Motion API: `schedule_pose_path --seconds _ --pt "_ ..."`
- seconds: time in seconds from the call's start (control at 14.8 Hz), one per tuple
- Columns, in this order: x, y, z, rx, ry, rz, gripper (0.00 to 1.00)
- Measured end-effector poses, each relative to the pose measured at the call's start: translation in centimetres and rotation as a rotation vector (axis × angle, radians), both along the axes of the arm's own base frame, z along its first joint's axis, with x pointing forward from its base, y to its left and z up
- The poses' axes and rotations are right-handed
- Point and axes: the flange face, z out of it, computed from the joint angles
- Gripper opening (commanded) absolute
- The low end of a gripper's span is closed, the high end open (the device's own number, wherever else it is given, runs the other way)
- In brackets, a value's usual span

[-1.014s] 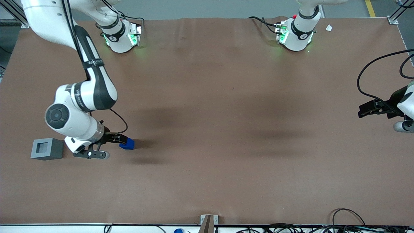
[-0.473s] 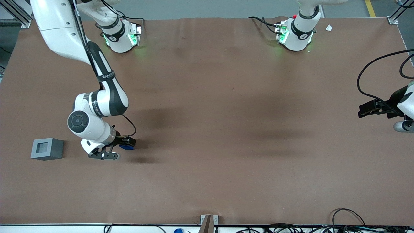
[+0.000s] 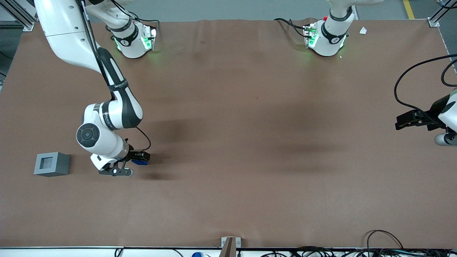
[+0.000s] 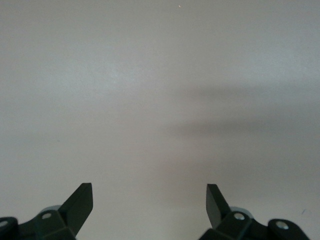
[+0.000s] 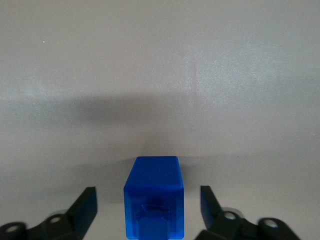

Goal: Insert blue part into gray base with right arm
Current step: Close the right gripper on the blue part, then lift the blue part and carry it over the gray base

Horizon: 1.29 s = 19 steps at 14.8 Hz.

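The blue part lies on the brown table, mostly covered by my gripper in the front view. In the right wrist view the blue part sits between my two black fingers with a gap on each side, its stepped narrower end toward the camera. My gripper is open around it, touching neither side. The gray base with its pale square recess stands on the table toward the working arm's end, well apart from the gripper.
The working arm's green-lit base and the parked arm's base stand at the table's edge farthest from the front camera. The parked gripper hangs toward the parked arm's end. Cables lie along the near edge.
Over the last second my gripper moved down over the blue part, fingers straddling it. Since half a second ago it has barely moved. The gray base has not moved.
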Motion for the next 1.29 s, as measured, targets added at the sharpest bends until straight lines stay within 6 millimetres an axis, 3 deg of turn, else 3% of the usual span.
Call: schedule_pose_path --seconds 0.27,0.74,1.08,1.29 --pt "-0.1 0.0 -0.5 -0.002 0.008 0.001 0.63" --pt "-0.1 -0.1 -0.5 -0.003 0.009 0.0 0.24" --pt "0.0 -0.3 -0.3 -0.007 0.021 0.0 0.16" --pt "0.9 -0.9 1.1 -0.009 0.01 0.011 0.13"
